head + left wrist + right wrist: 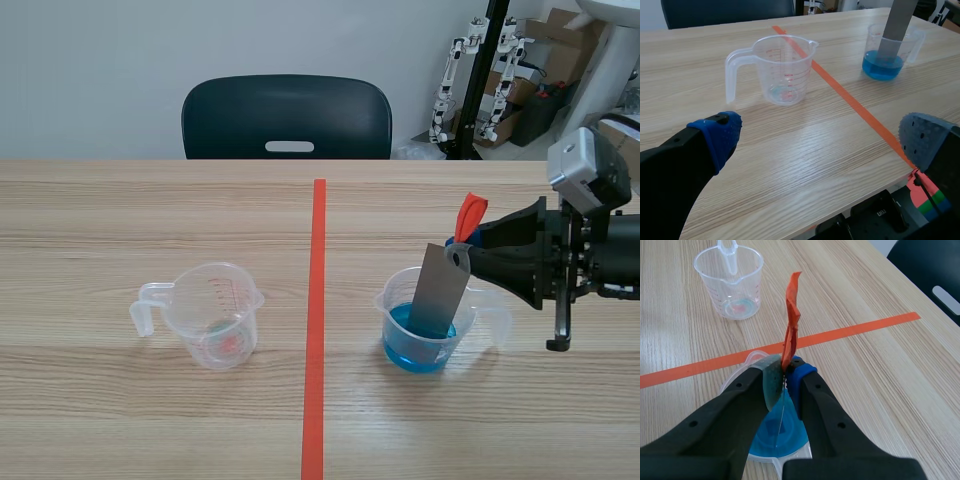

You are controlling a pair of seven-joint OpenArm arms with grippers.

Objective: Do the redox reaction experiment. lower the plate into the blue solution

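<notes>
The right gripper (470, 250) is pinching the top of a thin grey metal plate (440, 290), its fingers closed tight on it just beneath a strip of orange-red tape (470, 215) sticking up from the plate. The plate is hanging slightly tilted, its lower end dipping into the blue solution (418, 352) inside a clear plastic measuring cup (393, 310). Across the orange-red tape line (316, 320), a second clear measuring cup (212, 315) is standing on the wooden table (120, 400). The left gripper (820, 140) is hovering with fingers spread wide, gripping nothing.
</notes>
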